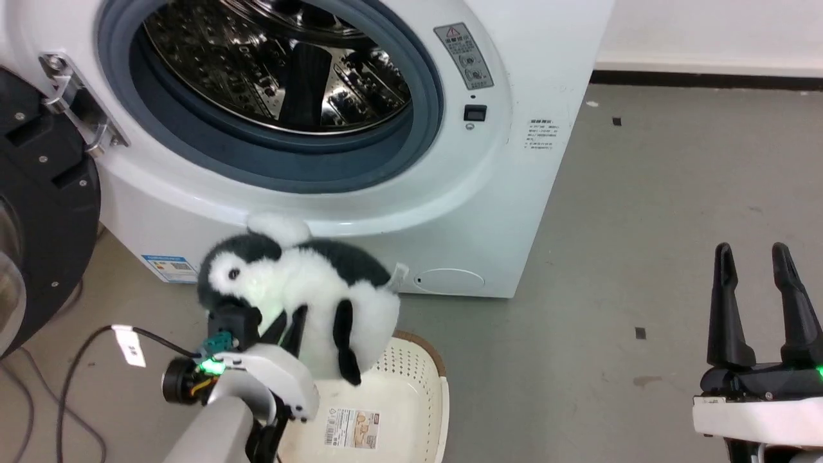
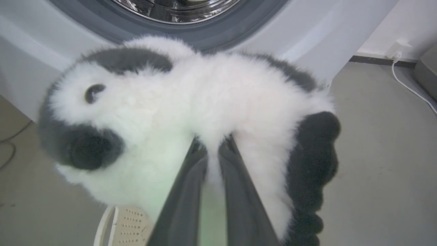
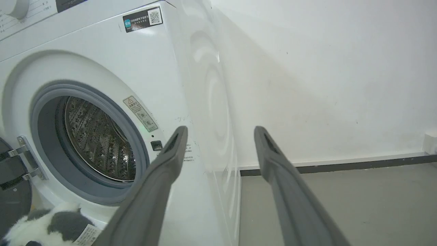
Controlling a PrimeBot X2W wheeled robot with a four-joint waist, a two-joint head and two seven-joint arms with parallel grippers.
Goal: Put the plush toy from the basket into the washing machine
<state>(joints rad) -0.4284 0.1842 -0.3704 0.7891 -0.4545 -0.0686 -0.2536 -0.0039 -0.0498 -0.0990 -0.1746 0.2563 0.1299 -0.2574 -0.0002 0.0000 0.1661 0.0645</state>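
Observation:
The black-and-white plush toy point(image 1: 302, 289) hangs in the air above the cream basket point(image 1: 411, 366), just below the washing machine's point(image 1: 488, 212) open porthole point(image 1: 270, 83). My left gripper point(image 1: 286, 331) is shut on the toy's white belly; in the left wrist view its fingers point(image 2: 186, 191) pinch the fur of the plush toy point(image 2: 191, 106) close together. The toy's head points left, and a dark flipper point(image 1: 347, 350) dangles. My right gripper point(image 1: 759, 257) stands open and empty at the lower right, far from the toy. The right wrist view looks at the washing machine point(image 3: 136, 68), and the plush toy point(image 3: 51, 227) shows at its lower left.
The black-rimmed door point(image 1: 38, 218) is swung open at the left. A black cable point(image 1: 71, 386) with a white tag runs to my left gripper's wrist above the grey floor point(image 1: 643, 225) at the lower left. A white wall with a dark skirting point(image 1: 707, 78) runs behind.

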